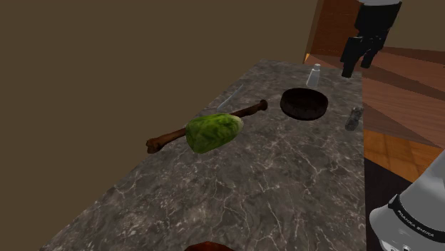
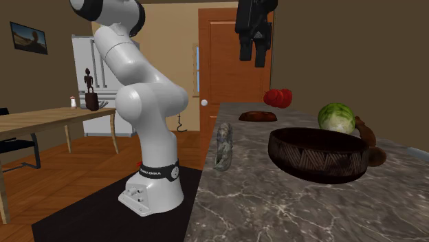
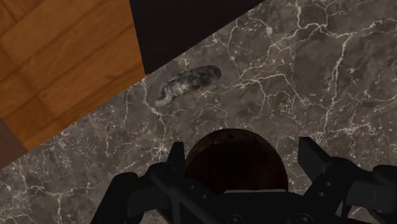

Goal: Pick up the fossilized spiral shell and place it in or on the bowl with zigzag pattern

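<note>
While the gripper (image 3: 242, 147) was held high above the marble counter (image 3: 331, 76), its black fingers were seen spread wide, with nothing clasped between them. Straight beneath them the dark zigzag bowl (image 3: 232, 135) was framed. The fossilized spiral shell (image 3: 189, 84) was found far below and off to one side of the fingers, past the bowl's rim, right at the counter's edge beside the wooden floor (image 3: 63, 63). In the second exterior view the shell was seen lying on its side, its long axis running along the counter's edge. Which end tapers could not be made out with confidence. Grey and stony, it was judged rigid, weighty for its size, rough enough not to slip, and perhaps brittle at the tip. A grip across the middle, fingers closed on its two flanks, was favoured.
</note>
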Controlling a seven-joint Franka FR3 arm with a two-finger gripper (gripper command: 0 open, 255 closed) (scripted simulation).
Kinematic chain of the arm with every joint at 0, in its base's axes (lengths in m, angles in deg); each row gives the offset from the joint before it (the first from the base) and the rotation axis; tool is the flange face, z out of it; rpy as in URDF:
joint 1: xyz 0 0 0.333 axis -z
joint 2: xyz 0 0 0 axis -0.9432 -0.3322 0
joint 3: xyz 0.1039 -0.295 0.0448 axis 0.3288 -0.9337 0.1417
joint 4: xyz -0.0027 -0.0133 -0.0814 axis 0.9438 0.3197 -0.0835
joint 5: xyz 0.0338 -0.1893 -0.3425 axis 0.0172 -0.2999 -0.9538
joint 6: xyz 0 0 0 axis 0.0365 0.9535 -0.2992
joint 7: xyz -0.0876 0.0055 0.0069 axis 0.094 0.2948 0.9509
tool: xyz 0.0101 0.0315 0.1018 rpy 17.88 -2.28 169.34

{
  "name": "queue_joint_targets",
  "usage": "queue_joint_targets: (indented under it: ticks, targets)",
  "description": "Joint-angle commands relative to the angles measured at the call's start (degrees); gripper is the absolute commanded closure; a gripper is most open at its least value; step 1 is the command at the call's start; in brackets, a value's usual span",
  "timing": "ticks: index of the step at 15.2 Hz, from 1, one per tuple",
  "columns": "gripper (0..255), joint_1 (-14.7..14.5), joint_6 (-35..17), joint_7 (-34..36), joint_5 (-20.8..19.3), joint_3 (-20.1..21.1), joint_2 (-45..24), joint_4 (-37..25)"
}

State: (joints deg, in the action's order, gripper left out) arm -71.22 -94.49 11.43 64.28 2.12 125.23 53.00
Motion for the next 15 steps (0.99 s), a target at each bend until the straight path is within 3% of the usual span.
queue_joint_targets:
  ticks: [1,13,15]
  targets:
    - [0,0.0,0.0,0.0,0.0,0.0,0.0,0.0]
    - [0,16.5,-25.0,25.5,-4.4,-0.3,11.2,27.1]
    - [0,16.7,-26.1,25.6,-4.5,-0.4,11.0,27.8]
